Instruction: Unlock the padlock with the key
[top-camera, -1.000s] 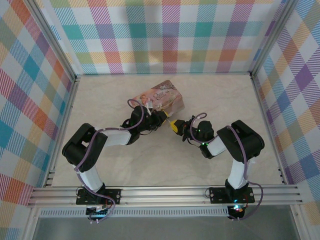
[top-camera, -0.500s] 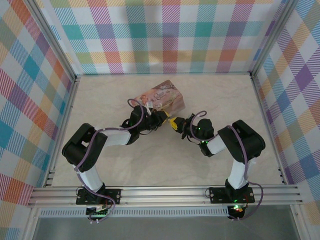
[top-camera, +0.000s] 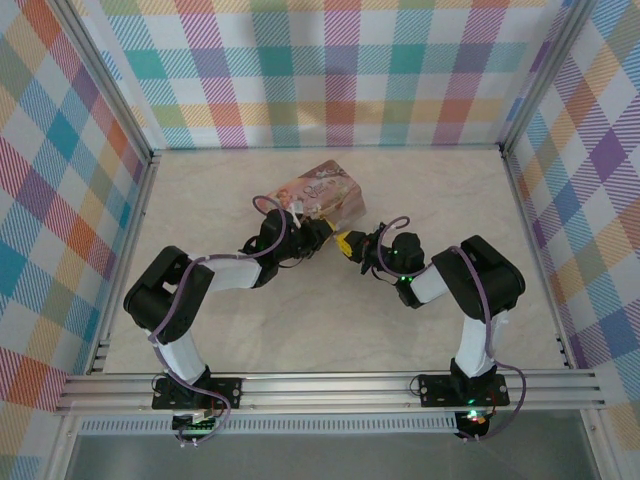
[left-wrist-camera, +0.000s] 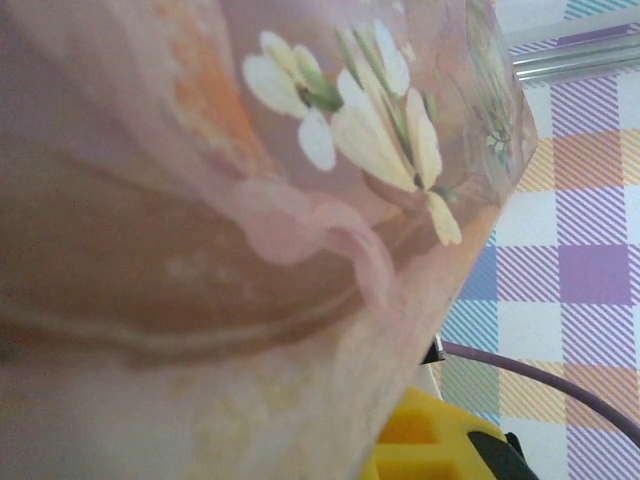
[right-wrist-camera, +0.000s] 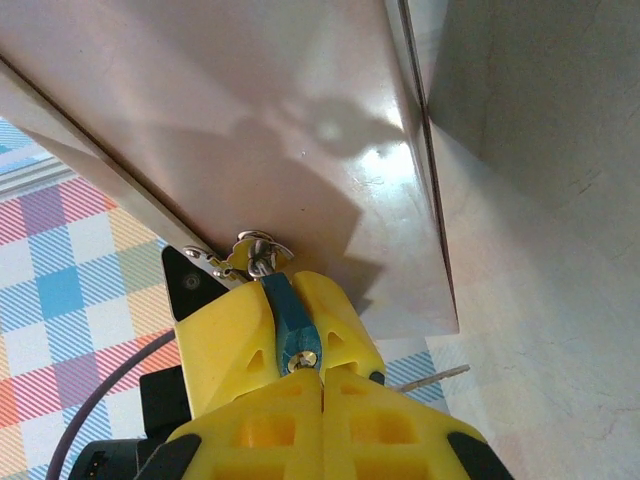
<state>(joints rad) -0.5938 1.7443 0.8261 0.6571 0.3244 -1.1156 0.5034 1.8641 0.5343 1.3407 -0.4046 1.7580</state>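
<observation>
Plaid wall panels (top-camera: 330, 70) on three sides; beige marbled counter (top-camera: 440, 190); aluminium rail (top-camera: 330, 385) along the near edge.

Pink-and-brown illustrated tin (top-camera: 325, 190) sits mid-counter, slightly towards the back, turned at an angle. Both arms reach in and meet at its near side.

Left end effector (top-camera: 318, 233): right up against the tin's near edge. Left wrist view has the flowered tin face very close and blurred. Jaws stand closed or very nearly so on the padlock's body.

Right end effector (top-camera: 346, 243): just right of the left one, at the tin's near right corner. Right wrist view: yellow fingers (right-wrist-camera: 225, 340) are pressed together just below the blue body of the padlock, with no gap between them.

Padlock (right-wrist-camera: 250, 250): blue body with a brass keyway at the tin's edge, directly ahead of the right fingers. Its metal shackle reaches the tin's latch; cannot tell whether the key's blade is seated in the keyway. Shackle state too small to read.
</observation>
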